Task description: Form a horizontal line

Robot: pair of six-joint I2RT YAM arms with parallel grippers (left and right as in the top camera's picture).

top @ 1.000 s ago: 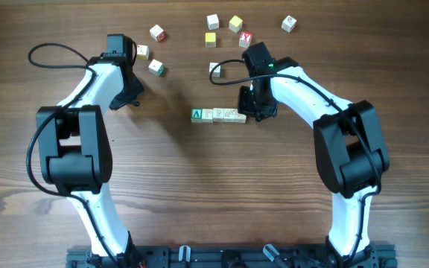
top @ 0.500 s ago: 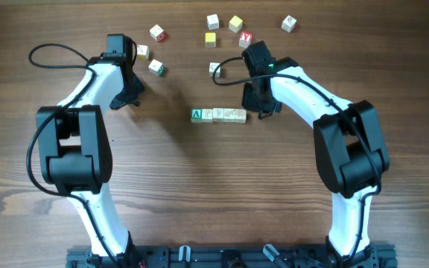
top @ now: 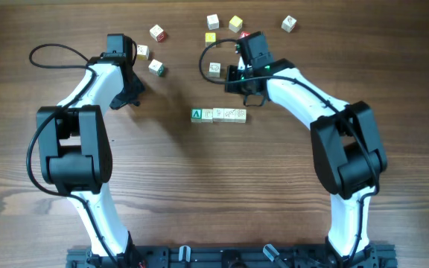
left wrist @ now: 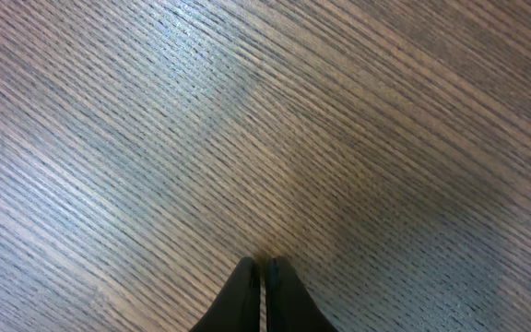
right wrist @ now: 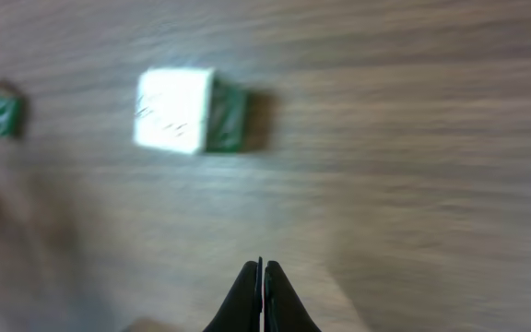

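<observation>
1. Horizontal line (top: 219,115) lies mid-counter (top: 199,186): a straight row of pale letter cubes touching edge to edge. The end cube (top: 197,115) nearer the left arm is green-faced. It looks like four or five cubes, too small to count surely.
2. Several loose letter cubes (top: 156,33) lie scattered near the far edge, well apart from the row.
3. Above the counter, the right pincer (right wrist: 262,277) is closed tight on nothing. It points toward a loose green-sided cube (right wrist: 187,111) without touching it.
4. Over bare wood, the left pincer (left wrist: 262,277) is also closed and empty, well away from the row.
5. Judging by this, the row is mostly built; at most one more cube may need fetching.
</observation>
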